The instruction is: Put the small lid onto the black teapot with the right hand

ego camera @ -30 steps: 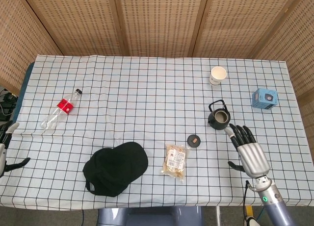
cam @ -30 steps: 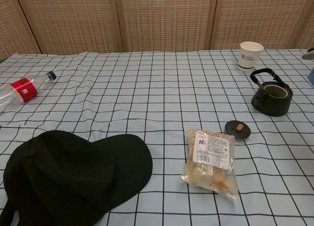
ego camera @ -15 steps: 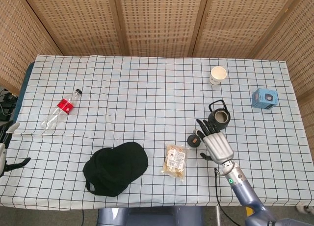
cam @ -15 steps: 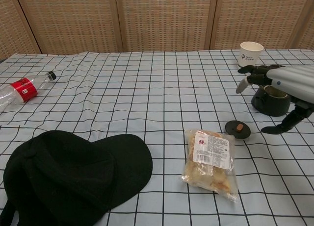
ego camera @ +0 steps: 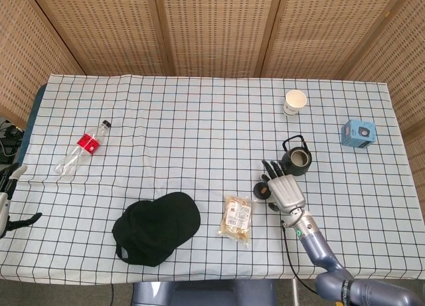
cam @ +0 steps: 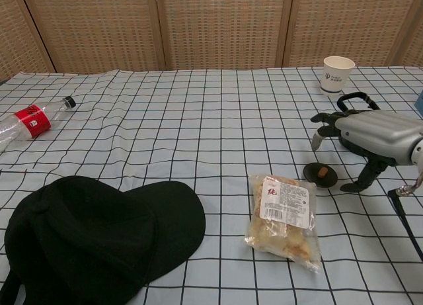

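The small black lid with a brown knob lies flat on the checked cloth, also seen partly under my hand as the lid. My right hand hovers just above and to the right of it, fingers spread and pointing left, holding nothing; in the head view the right hand covers part of the lid. The black teapot stands open-topped just behind the hand, and only the teapot's handle shows in the chest view. My left hand hovers at the table's left edge, empty.
A snack packet lies just left of the lid. A black cap sits at the front left, a plastic bottle at the far left. A paper cup stands behind the teapot, a blue box to the right.
My right hand has swept left from beside the teapot and lowered over the lid. The lid, teapot and left hand have not moved.
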Controlling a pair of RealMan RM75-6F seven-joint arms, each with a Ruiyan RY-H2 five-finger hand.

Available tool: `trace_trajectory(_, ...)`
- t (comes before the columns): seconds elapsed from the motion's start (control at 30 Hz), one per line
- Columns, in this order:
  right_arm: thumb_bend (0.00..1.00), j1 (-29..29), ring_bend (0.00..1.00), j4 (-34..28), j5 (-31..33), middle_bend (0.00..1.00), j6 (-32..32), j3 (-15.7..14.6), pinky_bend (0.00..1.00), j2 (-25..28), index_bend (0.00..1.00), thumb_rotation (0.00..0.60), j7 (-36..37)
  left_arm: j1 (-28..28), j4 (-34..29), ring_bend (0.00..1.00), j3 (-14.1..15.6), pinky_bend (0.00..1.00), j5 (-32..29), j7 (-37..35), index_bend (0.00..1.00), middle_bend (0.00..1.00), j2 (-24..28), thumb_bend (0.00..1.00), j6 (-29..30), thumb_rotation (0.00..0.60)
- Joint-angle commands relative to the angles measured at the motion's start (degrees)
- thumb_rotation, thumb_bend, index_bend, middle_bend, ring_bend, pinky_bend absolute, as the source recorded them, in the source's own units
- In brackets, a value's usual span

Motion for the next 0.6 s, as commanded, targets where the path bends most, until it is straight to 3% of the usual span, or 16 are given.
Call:
trace_trajectory(0.03,0.37,0.6,0.0,0.7,1.4,0.0,-0.7,-0.6,0.0,-0.3,0.3,0.6,-1.5,0.0,0.0,0.0,0.0,0.0,0.0,-0.2,0.0,0.0,0.0,0.03,0.0,0.6)
trace_trajectory(0.6,0.41,4.2,0.0,2.8,7.0,0.0,-2.0,-1.0,0.0,-1.9,0.3,0.6,-3.3,-0.3,0.1,0.0,0.0,0.0,-0.3,-0.2,0.0,0.0,0.0,0.03,-0.7,0.6)
